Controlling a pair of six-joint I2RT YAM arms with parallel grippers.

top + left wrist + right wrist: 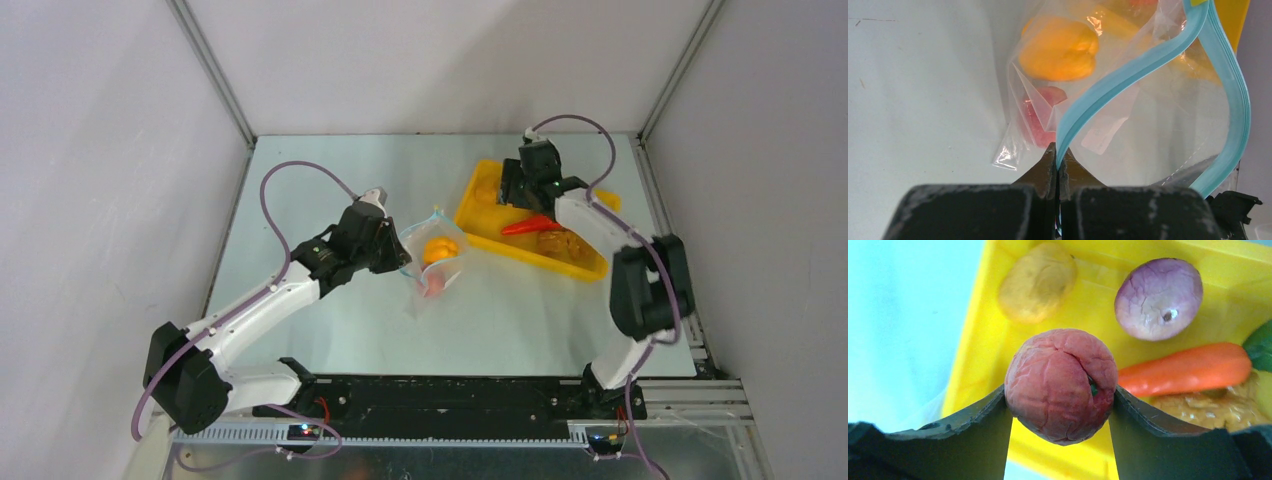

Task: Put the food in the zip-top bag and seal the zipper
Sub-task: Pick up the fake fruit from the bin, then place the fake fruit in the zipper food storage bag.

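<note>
- Left gripper (1058, 156), jaws pressed together, pinches the zipper (1128, 75) of the zip-top bag (1158, 135) on the worktop (330, 200); a yellow-orange fruit (1058, 50) lies inside.
- Right gripper (1059, 394) clamps a peach (1058, 375) above the yellow tray (978, 355), which holds the onion (1158, 297) and carrot (1188, 367).

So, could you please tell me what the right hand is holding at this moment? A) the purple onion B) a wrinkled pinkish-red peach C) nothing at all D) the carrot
B: in the right wrist view the right hand is clamped on the peach, while the onion and the carrot lie in the yellow tray.
</note>
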